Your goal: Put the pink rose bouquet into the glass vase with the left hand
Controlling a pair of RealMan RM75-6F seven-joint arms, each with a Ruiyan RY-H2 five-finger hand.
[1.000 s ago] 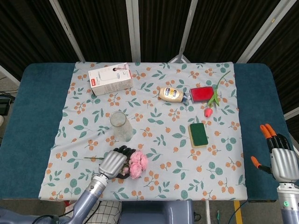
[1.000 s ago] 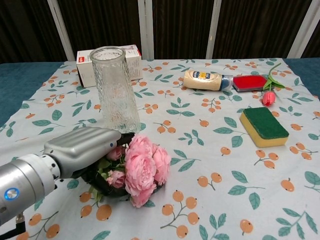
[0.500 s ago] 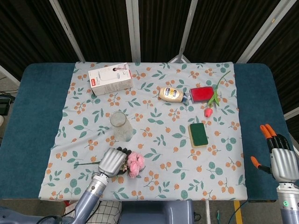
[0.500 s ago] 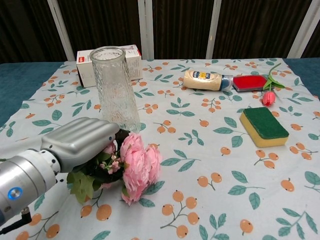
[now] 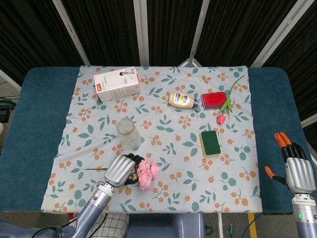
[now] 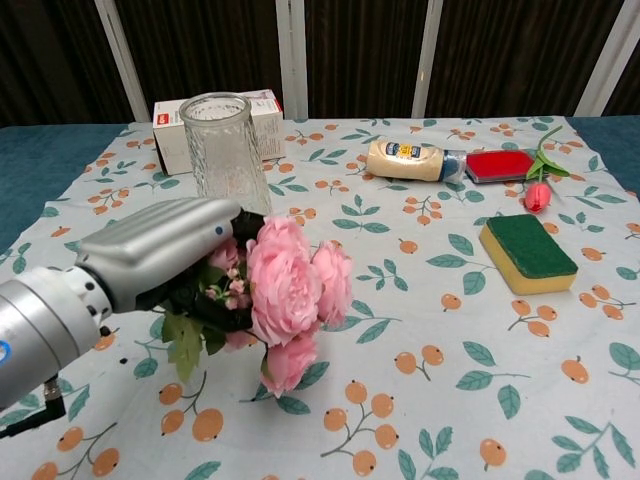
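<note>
My left hand (image 6: 150, 255) (image 5: 120, 169) grips the pink rose bouquet (image 6: 285, 295) (image 5: 146, 173) by its leafy stems and holds it above the cloth, blooms pointing right. The empty glass vase (image 6: 225, 150) (image 5: 127, 134) stands upright just behind the hand, partly hidden by it in the chest view. My right hand (image 5: 297, 168) hangs at the table's right edge, fingers apart, holding nothing.
On the floral cloth (image 5: 163, 148) lie a white box (image 5: 117, 83) at the back left, a mayonnaise bottle (image 5: 183, 99), a red flat item (image 5: 213, 99), a single tulip (image 5: 222, 115) and a green-topped sponge (image 5: 210, 143).
My left hand has lifted the bouquet off the cloth and raised it closer to the vase. The right hand has stayed put.
</note>
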